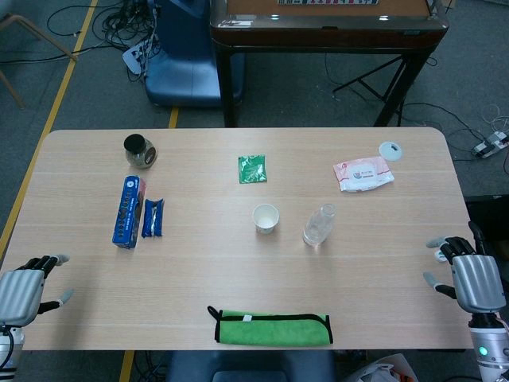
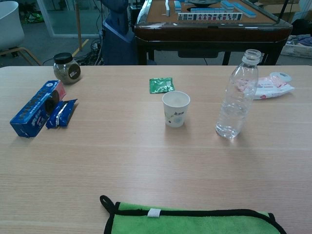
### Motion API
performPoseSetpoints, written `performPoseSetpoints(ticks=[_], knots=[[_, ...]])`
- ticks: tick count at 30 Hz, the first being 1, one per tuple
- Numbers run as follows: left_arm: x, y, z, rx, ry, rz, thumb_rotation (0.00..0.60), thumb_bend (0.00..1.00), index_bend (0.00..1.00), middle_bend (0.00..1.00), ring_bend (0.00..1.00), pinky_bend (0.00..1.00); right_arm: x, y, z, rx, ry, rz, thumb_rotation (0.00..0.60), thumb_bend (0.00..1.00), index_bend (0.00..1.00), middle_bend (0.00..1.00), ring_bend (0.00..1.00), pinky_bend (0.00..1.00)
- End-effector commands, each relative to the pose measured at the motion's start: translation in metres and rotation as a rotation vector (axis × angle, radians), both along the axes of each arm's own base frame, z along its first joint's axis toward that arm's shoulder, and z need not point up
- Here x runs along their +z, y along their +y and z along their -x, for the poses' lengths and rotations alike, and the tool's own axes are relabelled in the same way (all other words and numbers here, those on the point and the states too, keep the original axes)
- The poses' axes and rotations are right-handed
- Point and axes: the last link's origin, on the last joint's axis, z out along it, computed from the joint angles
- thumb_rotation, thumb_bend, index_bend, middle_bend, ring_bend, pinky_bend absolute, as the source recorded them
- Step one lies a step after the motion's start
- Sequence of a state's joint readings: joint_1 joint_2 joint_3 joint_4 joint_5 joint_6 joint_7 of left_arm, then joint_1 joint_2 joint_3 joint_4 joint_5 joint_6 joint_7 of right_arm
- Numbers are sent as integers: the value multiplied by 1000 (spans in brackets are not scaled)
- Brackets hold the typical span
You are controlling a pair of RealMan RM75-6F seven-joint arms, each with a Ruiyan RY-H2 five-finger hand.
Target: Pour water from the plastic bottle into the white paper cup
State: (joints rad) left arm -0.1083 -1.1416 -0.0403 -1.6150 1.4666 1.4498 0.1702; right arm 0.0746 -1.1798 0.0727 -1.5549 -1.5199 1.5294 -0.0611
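A clear plastic bottle (image 1: 319, 225) (image 2: 237, 95) stands upright and uncapped in the middle of the table, with a little water at its bottom. The white paper cup (image 1: 266, 218) (image 2: 176, 108) stands upright just left of it, a short gap between them. My left hand (image 1: 24, 291) hovers at the table's near left edge, fingers apart and holding nothing. My right hand (image 1: 469, 274) hovers at the near right edge, also holding nothing, well to the right of the bottle. Neither hand shows in the chest view.
A green cloth (image 1: 273, 327) (image 2: 192, 221) lies at the near edge. A blue box (image 1: 127, 211) and blue packet (image 1: 153, 217) lie at left, a lidded jar (image 1: 139, 150) behind them. A green sachet (image 1: 252, 169), a wipes pack (image 1: 363, 173) and a white cap (image 1: 390, 150) lie further back.
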Motion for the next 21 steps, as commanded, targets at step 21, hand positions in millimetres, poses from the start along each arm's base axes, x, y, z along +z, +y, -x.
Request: performPoseSetpoints(ticks=[21], knots=[[3, -4, -1, 6, -3, -7, 600, 165, 310, 391, 377, 590, -43, -50, -8, 18, -184, -59, 600, 21, 271, 202, 150, 137]])
